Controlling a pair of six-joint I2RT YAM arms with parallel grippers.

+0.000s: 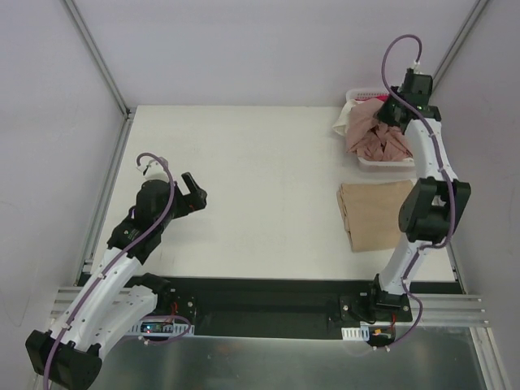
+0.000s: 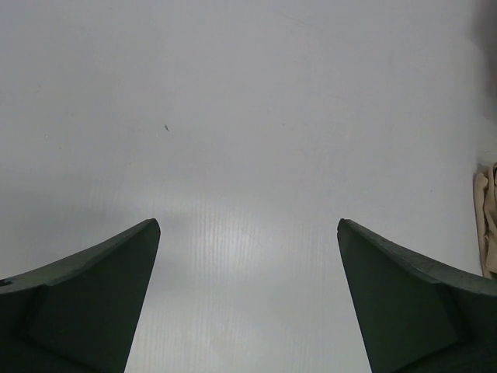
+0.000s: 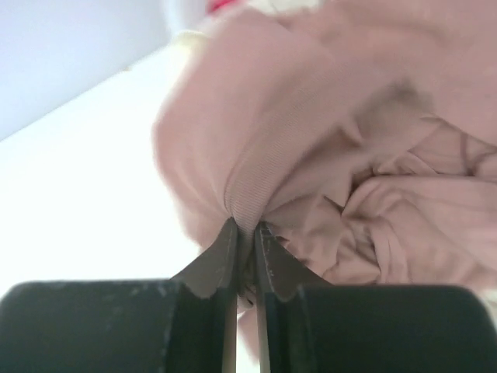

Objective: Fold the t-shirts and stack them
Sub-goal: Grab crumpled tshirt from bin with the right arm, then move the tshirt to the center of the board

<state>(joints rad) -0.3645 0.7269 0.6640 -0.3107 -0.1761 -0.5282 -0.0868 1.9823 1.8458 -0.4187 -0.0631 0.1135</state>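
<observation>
A crumpled dusty-pink t-shirt point(image 1: 375, 136) spills out of the white basket point(image 1: 356, 96) at the back right. My right gripper point(image 1: 398, 110) is shut on a ribbed edge of this pink t-shirt point(image 3: 311, 132), its jaws pinched tight around the cloth in the right wrist view. A folded tan t-shirt point(image 1: 371, 213) lies flat on the table in front of the basket; its edge shows in the left wrist view point(image 2: 488, 225). My left gripper point(image 1: 193, 193) is open and empty over bare table at the left. A bit of magenta cloth point(image 3: 221, 5) shows behind the pink one.
The white table point(image 1: 252, 187) runs between grey walls. A metal frame rail point(image 1: 101, 203) lines its left edge. The right arm's elbow point(image 1: 431, 207) hangs over the tan t-shirt's right side.
</observation>
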